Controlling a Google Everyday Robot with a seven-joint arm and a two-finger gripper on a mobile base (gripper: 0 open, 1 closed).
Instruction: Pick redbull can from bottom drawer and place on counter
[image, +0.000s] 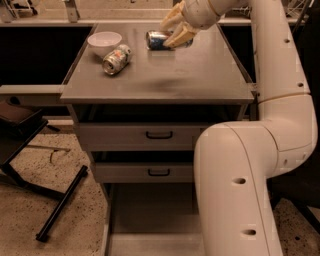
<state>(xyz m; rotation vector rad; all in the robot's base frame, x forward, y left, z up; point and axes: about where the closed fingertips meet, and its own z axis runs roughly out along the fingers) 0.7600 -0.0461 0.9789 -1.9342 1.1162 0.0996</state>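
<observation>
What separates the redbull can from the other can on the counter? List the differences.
The redbull can is blue and silver; the red-white-green can is wider. The redbull can sits between the jaws of the gripper at the far side of the counter; the other can lies free beside the white bowl. Both are turned sideways.

a lab-like test kitchen: grey metal drawer cabinet (160, 135), speckled floor (30, 220), white bowl (104, 41); my gripper (169, 34) clasps the redbull can (156, 40) at the counter's (165, 75) far side.
</observation>
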